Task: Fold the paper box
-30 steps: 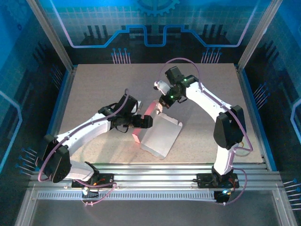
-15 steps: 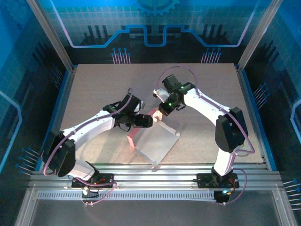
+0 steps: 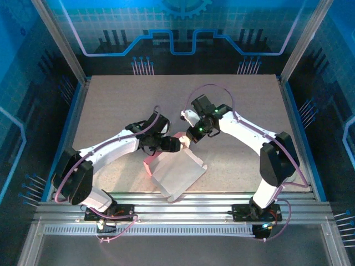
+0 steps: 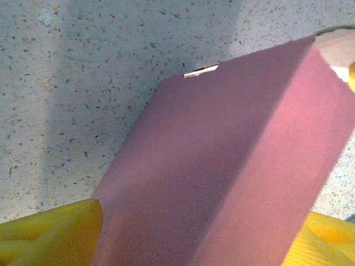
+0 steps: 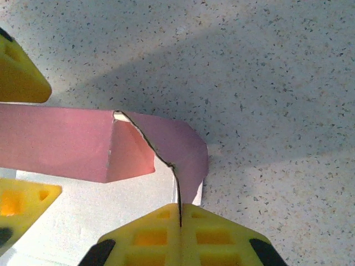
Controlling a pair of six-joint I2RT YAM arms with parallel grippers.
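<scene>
Where right jaws pinch, paper box (image 5: 61,144) seemingly curls.

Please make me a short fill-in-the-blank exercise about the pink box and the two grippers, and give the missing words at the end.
1. The outer side of the paper box is ____ in colour.
2. In the right wrist view, the right gripper is ____ on a thin edge of the box.
3. In the left wrist view, the box lies ____ the two yellow fingers of the left gripper.

Missing words: pink; shut; between.
</scene>
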